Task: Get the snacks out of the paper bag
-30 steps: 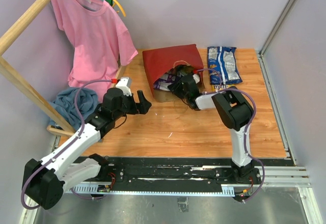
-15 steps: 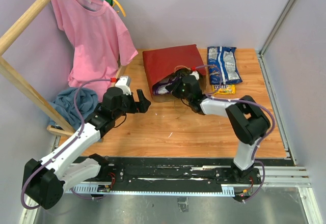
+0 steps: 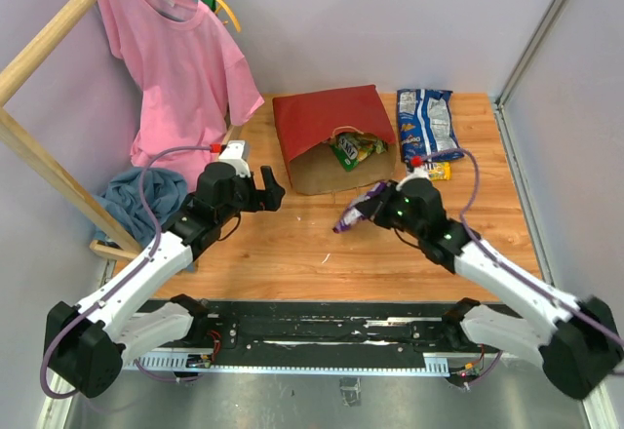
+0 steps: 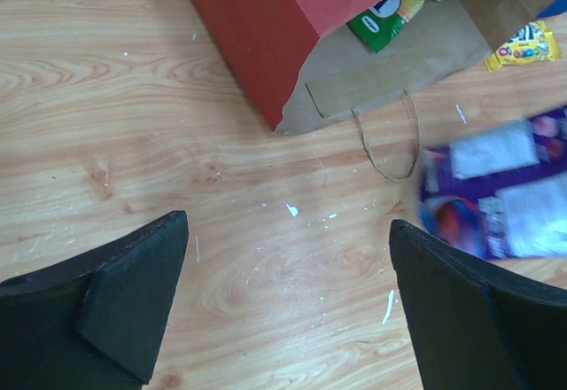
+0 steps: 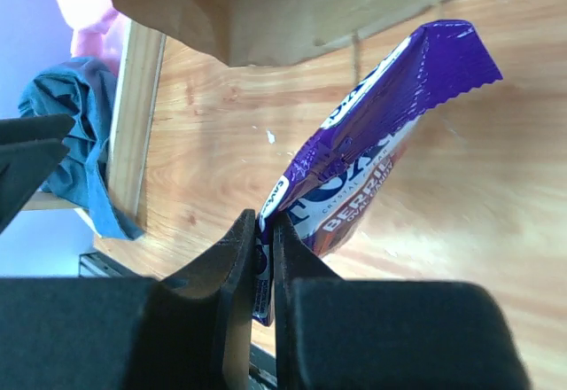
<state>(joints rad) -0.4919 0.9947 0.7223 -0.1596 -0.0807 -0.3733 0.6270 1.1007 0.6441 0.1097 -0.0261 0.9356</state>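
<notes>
Top external view: the paper bag (image 3: 327,129) is laid on its side on the surface (image 3: 322,253), mouth toward the arms, with green and yellow packets (image 3: 353,146) seen in the mouth. A blue-white cookie bag (image 3: 427,122) and a yellow candy pack (image 3: 435,170) are placed just right of the bag. A purple packet (image 3: 353,214) is pinched at its edge by the clenched right hand (image 3: 378,209) just in front of the bag's mouth, while the left hand (image 3: 269,191) is held spread wide with nothing in it near the bag's left front corner.
</notes>
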